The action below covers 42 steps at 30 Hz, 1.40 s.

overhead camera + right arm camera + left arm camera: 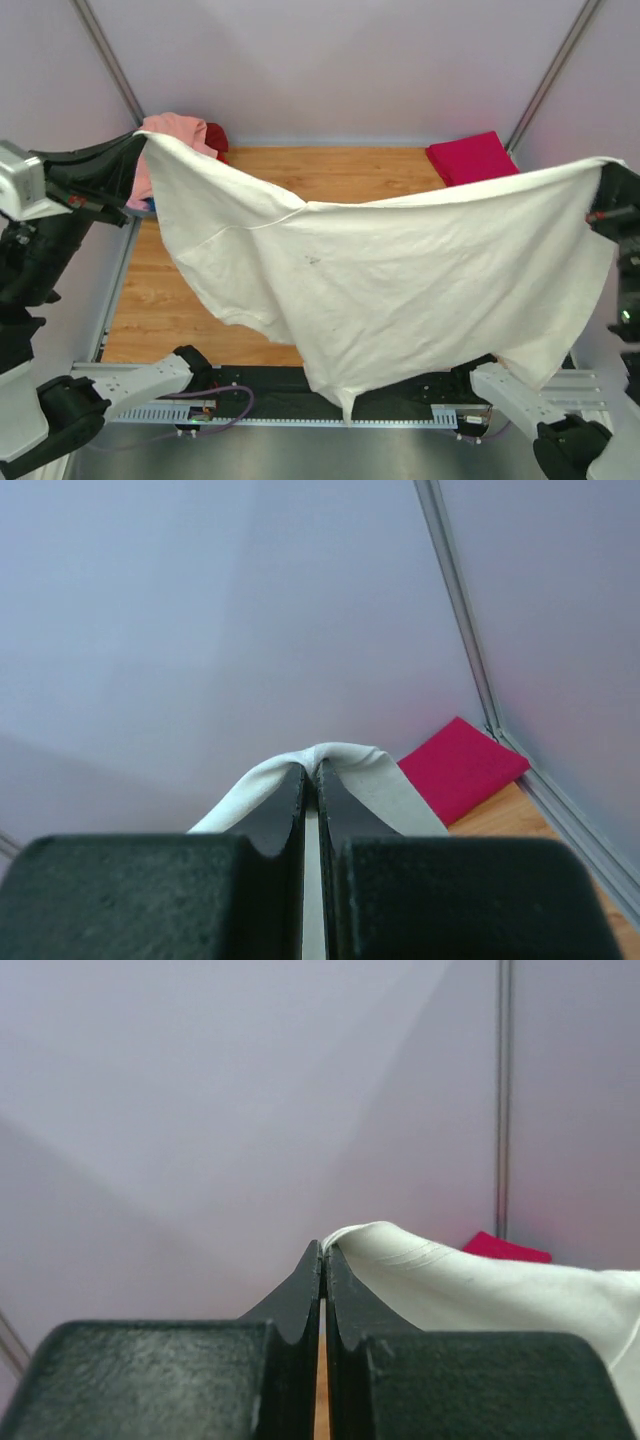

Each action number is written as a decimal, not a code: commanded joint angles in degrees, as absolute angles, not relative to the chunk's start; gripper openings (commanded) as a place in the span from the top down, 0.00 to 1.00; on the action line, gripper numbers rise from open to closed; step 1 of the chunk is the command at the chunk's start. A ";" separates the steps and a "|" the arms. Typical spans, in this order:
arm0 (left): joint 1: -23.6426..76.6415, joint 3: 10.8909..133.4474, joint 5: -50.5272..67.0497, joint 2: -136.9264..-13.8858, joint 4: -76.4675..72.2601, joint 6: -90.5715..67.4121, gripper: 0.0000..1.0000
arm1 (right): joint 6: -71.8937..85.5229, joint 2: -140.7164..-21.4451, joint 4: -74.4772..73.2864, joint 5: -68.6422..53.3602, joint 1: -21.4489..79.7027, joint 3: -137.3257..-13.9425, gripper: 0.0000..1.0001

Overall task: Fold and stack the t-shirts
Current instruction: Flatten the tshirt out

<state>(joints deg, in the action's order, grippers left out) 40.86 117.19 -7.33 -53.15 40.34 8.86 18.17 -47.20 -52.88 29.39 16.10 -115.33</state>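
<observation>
A cream-white t-shirt (380, 270) hangs spread wide in the air over the wooden table (160, 300). My left gripper (137, 150) is shut on its left corner, seen in the left wrist view (324, 1250) with the cloth (450, 1280) running off to the right. My right gripper (600, 190) is shut on its right corner; in the right wrist view (311, 768) the cloth (345, 757) folds over the tips. A folded magenta t-shirt (471, 157) lies at the back right, also in the right wrist view (460, 765). A salmon-pink t-shirt (180, 130) and a red t-shirt (217, 137) sit heaped at the back left. A bit of blue (150, 203) shows under them.
Pale walls enclose the table on three sides, with metal corner posts (108, 55) at the back. The arm bases and a black rail (250, 385) run along the near edge, partly behind the hanging shirt.
</observation>
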 commanded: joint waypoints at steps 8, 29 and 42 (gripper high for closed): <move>27.46 127.42 -0.73 -78.72 33.38 16.73 1.00 | 23.01 -77.39 -50.37 20.50 5.47 -112.25 1.00; 16.25 127.20 -10.26 -108.31 48.16 -8.60 0.36 | 25.84 -95.99 -38.34 1.06 1.05 -92.39 0.12; 23.20 92.28 -10.20 -107.38 34.02 -18.37 0.43 | 24.08 -105.00 -39.89 -2.02 12.12 -87.26 0.15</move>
<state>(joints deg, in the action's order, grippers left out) 23.83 92.79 -10.79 -101.32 37.63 -14.11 25.43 -100.20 -38.94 -1.19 10.28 -83.35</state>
